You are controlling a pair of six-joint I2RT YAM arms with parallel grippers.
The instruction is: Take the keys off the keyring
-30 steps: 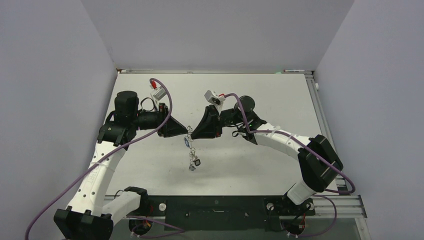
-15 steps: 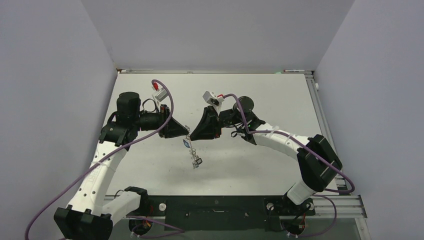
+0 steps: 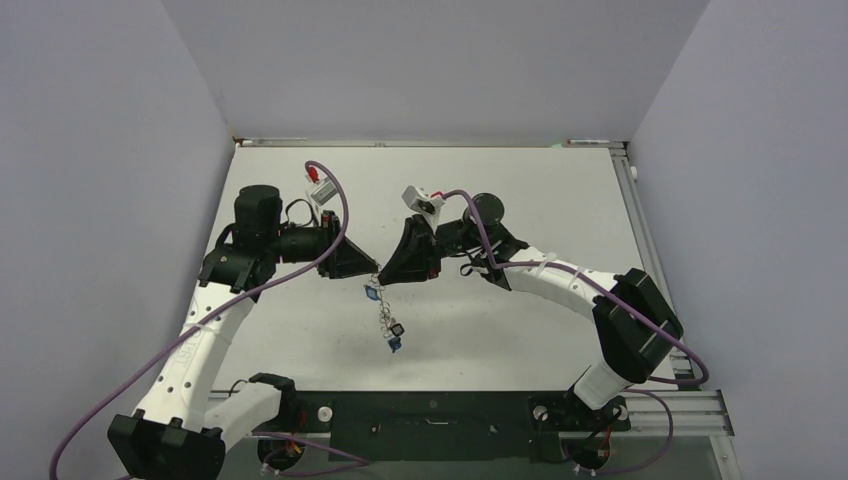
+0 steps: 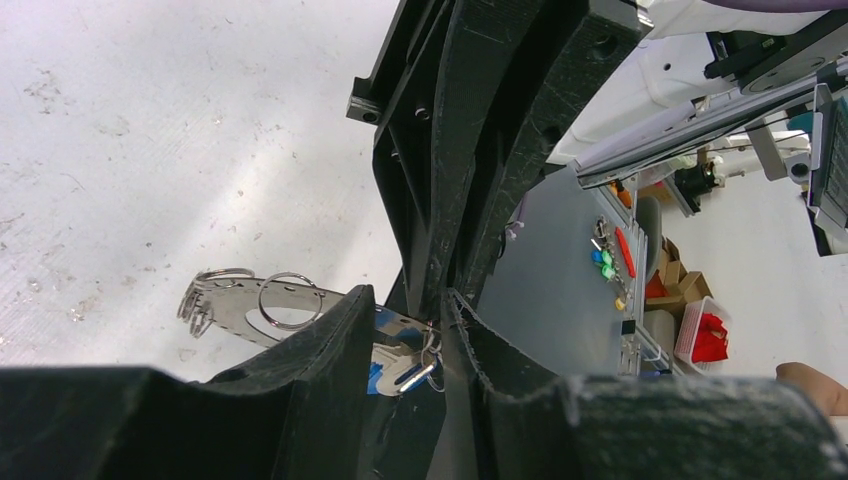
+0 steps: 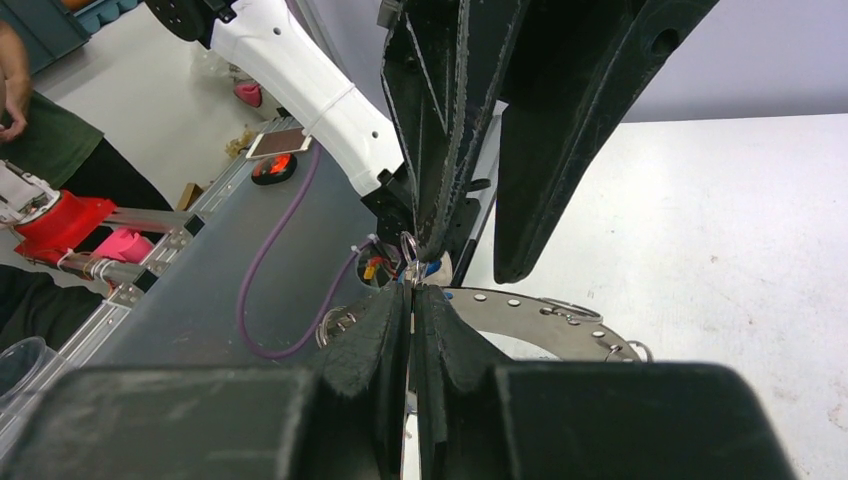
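Note:
The grey keyring [image 3: 383, 312] hangs in the air between the two gripper tips, with keys [image 3: 394, 338] dangling below it, some blue-headed. My right gripper [image 5: 411, 290] is shut on the keyring's rim, where a small loop [image 5: 409, 246] pokes up above its pads; the flat ring [image 5: 545, 322] runs off to the right. My left gripper [image 4: 408, 293] is open. A silver, blue-headed key [image 4: 400, 362] lies in its gap, and the keyring plate [image 4: 222, 308] passes behind its left finger. The right gripper [image 4: 437, 298] points sideways toward that gap.
The white table [image 3: 560, 200] lies well below the hanging ring, with grey walls on three sides and a metal rail [image 3: 640, 230] along its right edge. Purple cables loop over both arms. The arm bases stand at the near edge.
Both gripper tips have stayed almost in place, still meeting at the ring. The dangling keys have swung to the right and hang a little lower, and a blue head now shows at the bottom.

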